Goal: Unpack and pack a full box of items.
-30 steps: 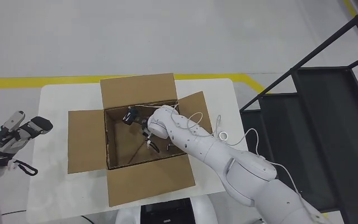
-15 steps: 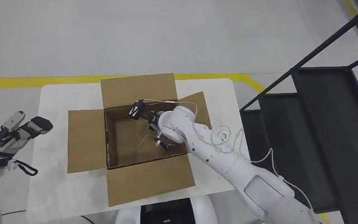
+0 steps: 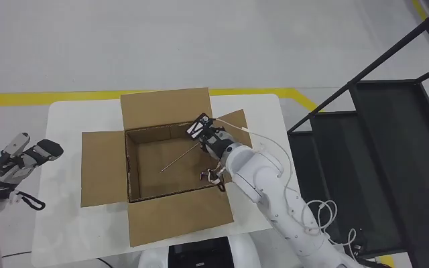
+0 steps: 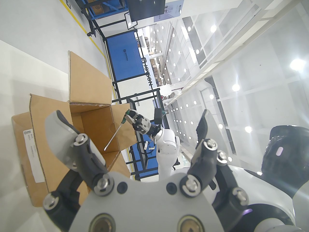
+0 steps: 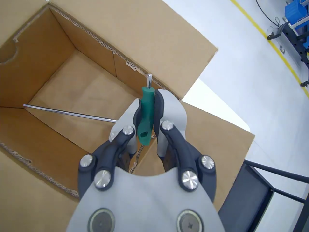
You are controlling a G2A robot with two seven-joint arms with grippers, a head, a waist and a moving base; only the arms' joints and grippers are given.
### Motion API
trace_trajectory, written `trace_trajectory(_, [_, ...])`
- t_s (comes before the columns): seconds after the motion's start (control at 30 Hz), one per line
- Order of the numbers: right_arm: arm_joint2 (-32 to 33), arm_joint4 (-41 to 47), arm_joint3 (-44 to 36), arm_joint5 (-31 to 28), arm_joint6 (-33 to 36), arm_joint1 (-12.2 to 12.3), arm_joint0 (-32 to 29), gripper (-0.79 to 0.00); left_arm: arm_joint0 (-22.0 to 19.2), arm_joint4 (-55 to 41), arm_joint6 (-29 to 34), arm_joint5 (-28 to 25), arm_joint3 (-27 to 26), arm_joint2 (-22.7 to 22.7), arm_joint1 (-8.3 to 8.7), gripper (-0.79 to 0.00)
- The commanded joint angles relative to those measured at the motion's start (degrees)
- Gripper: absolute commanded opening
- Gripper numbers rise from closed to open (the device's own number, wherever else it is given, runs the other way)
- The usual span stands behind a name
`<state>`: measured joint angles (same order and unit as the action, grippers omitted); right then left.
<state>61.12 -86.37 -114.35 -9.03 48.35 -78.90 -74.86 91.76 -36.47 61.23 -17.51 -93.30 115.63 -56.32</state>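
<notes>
Box point(image 3: 164, 107) rim: R gripper point(image 5: 148, 100) w/ T-key point(image 5: 72, 114)

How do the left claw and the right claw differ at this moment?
The right claw is shut on a green-handled tool; the left claw is open and empty. The right claw is over the cardboard box; the left claw is at the left edge of the table. Both have the same build.

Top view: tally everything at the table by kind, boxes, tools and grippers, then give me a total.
cardboard box: 1
green-handled wrench: 1
grippers: 2, the left gripper and the right gripper
Total: 4
</notes>
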Motion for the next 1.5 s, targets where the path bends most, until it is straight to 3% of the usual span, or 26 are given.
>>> trace_trajectory(0.0, [2.37,4.11,-1.80,-3.13,-3.13,0.40,-1.98,-0.785,0.00,0.00,0.00,0.00,0.00,0.00,0.00,0.000])
trace_trajectory(0.2, [12.58,11.70,-3.28,-15.46,-10.66,2.33,-8.91,-0.785,0.00,0.00,0.00,0.00,0.00,0.00,0.00,0.000])
trace_trajectory(0.43, [23.65,15.21,-8.82,-18.50,-16.49,3.86,-19.14,-0.785,0.00,0.00,0.00,0.00,0.00,0.00,0.00,0.000])
trace_trajectory(0.6, [30.91,18.10,-9.93,-24.17,-21.74,4.80,-24.77,-0.785,0.00,0.00,0.00,0.00,0.00,0.00,0.00,0.000])
trace_trajectory(0.83, [38.53,17.64,-10.23,-24.75,-30.73,5.38,-32.01,-0.785,0.00,0.00,0.00,0.00,0.00,0.00,0.00,0.000])
trace_trajectory(1.2, [47.13,15.81,-4.79,-39.66,-42.74,6.87,-36.63,-0.785,0.00,0.00,0.00,0.00,0.00,0.00,0.00,0.000])
trace_trajectory(1.47, [48.17,6.81,0.27,-42.83,-48.26,7.75,-36.40,-0.785,0.00,0.00,0.00,0.00,0.00,0.00,0.00,0.000])
